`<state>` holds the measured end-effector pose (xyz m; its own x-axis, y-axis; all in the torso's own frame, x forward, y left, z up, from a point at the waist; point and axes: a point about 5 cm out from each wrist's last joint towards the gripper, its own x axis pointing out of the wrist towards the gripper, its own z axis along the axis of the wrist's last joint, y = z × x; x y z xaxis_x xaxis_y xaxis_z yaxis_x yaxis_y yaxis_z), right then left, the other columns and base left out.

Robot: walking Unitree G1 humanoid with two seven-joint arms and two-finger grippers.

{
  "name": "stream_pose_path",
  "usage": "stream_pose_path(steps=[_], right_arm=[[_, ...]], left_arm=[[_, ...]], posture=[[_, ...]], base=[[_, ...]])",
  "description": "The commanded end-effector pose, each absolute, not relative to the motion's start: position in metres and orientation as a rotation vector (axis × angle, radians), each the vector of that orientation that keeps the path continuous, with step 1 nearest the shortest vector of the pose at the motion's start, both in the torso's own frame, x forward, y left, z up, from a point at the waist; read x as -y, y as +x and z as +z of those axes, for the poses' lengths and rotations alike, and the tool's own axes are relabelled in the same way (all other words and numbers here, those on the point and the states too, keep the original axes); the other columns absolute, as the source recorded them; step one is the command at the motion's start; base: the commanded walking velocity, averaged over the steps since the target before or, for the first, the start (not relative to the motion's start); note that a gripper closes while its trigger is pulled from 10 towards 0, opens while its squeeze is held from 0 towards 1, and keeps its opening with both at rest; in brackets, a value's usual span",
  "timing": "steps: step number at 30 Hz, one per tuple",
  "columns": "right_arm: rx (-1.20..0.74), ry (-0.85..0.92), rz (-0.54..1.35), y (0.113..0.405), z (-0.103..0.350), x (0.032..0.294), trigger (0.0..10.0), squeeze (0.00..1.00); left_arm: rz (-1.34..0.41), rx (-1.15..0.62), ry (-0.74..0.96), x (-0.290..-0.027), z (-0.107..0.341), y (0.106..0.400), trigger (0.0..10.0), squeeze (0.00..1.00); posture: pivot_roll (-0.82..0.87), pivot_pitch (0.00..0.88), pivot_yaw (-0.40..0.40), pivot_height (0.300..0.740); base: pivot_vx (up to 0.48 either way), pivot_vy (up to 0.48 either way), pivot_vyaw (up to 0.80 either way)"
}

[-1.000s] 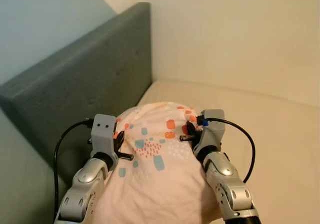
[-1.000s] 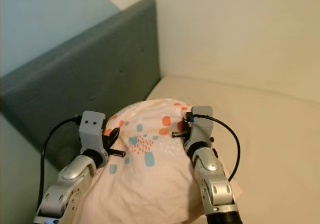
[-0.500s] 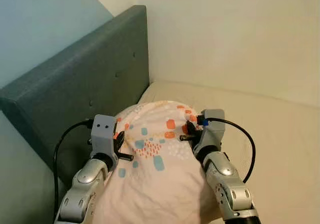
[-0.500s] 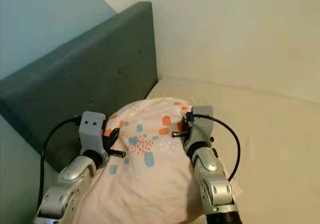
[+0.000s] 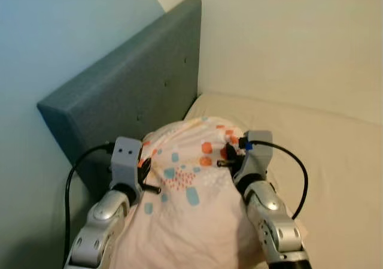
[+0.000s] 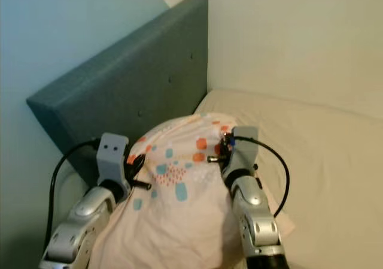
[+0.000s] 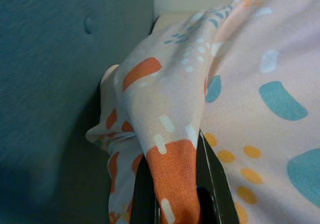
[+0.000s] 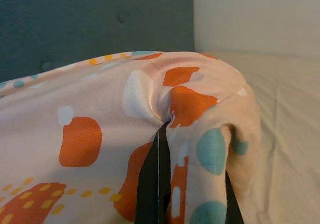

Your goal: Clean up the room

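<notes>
left tool [image 5: 143, 174]: you have it pinched tight on the pillow's left edge; the left wrist view shows fabric bunched between the black fingers [image 7: 215, 184].
right tool [image 5: 230, 158]: you have it clamped on the pillow's right upper edge; in the right wrist view the fingers [image 8: 152, 184] are closed with a fold of cloth caught between them.
pillow [image 5: 191, 203]: pale pink with orange and teal patches and small dots, held up between your two arms, its far end just above the mattress and near the headboard.
mattress [image 5: 335, 155]: beige sheet, lies beyond and to the right of the pillow, lightly wrinkled.
headboard [image 5: 131, 107]: grey-teal, padded and buttoned, stands on your left just beside the pillow, running back to the corner.
walls: light blue wall [image 5: 66, 35] behind the headboard, cream wall [image 5: 287, 35] behind the mattress.
</notes>
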<state>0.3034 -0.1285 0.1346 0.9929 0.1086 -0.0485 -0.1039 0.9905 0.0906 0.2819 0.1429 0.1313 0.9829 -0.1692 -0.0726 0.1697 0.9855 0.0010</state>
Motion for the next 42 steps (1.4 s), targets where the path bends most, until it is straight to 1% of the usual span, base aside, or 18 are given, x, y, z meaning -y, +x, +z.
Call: stream_pose_path(steps=[1,4,15,33,42], right_arm=[[-0.025,0.081,0.02,0.3036,0.1379,0.146,10.0,0.0],[-0.025,0.081,0.018,0.3033,0.1378,0.1462,10.0,0.0],[-0.023,0.064,0.005,0.3048,0.1381,0.1505,10.0,0.0],[-0.023,0.041,0.005,0.3058,0.1377,0.1516,10.0,0.0],[-0.019,0.044,0.007,0.3056,0.138,0.1501,10.0,0.0]], left_arm=[[-0.079,-0.037,0.05,-0.1632,0.1392,0.2802,10.0,0.0],[-0.08,-0.026,0.06,-0.1626,0.1404,0.2808,10.0,0.0],[-0.037,-0.057,0.064,-0.1633,0.136,0.2853,10.0,0.0],[-0.043,-0.057,0.053,-0.1644,0.1339,0.2851,10.0,0.0],[-0.058,-0.052,0.054,-0.163,0.1346,0.285,10.0,0.0]], posture=[[-0.07,0.081,0.03,0.74],[-0.07,0.081,0.03,0.74],[-0.08,0.081,0.034,0.74],[-0.08,0.072,0.03,0.74],[-0.09,0.064,0.031,0.74]], base=[[0.0,-0.48,0.0],[0.0,-0.48,0.0],[0.0,0.0,0.0],[0.0,0.0,0.0],[0.0,0.48,0.0]])
